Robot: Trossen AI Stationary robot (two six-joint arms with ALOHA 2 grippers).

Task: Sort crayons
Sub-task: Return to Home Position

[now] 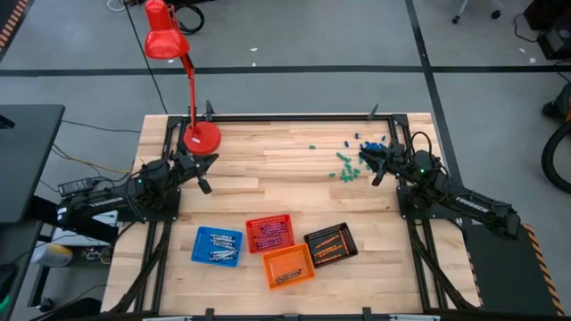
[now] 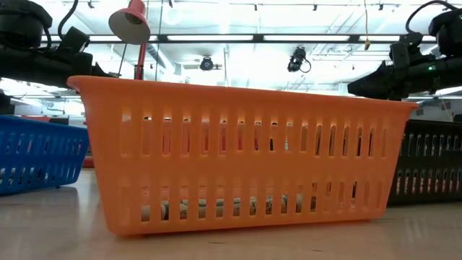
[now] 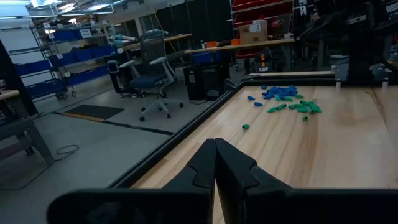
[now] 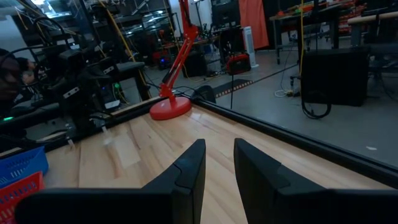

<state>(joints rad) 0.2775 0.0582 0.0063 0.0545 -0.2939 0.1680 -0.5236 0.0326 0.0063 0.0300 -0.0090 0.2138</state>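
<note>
The crayons lie in four small trays near the table's front edge: grey-silver ones in the blue tray (image 1: pixel 217 245), magenta-red ones in the red tray (image 1: pixel 269 234), pale grey ones in the orange tray (image 1: pixel 288 266) and orange ones in the black tray (image 1: pixel 330 244). The low view looks through the orange tray's slotted wall (image 2: pixel 238 159) at crayons (image 2: pixel 216 208) on its floor. My left gripper (image 1: pixel 204 185) (image 3: pixel 215 163) hangs shut above the table's left part, holding nothing. My right gripper (image 1: pixel 376 175) (image 4: pixel 219 168) hangs above the right part, its fingers a little apart with nothing between them.
A red desk lamp (image 1: pixel 200 135) (image 4: pixel 169 109) stands at the far left of the table. Tiny green and blue bits (image 1: pixel 355 157) (image 3: pixel 287 99) lie scattered at the far right, close to my right gripper. Bare wood (image 1: pixel 285 178) lies between the arms.
</note>
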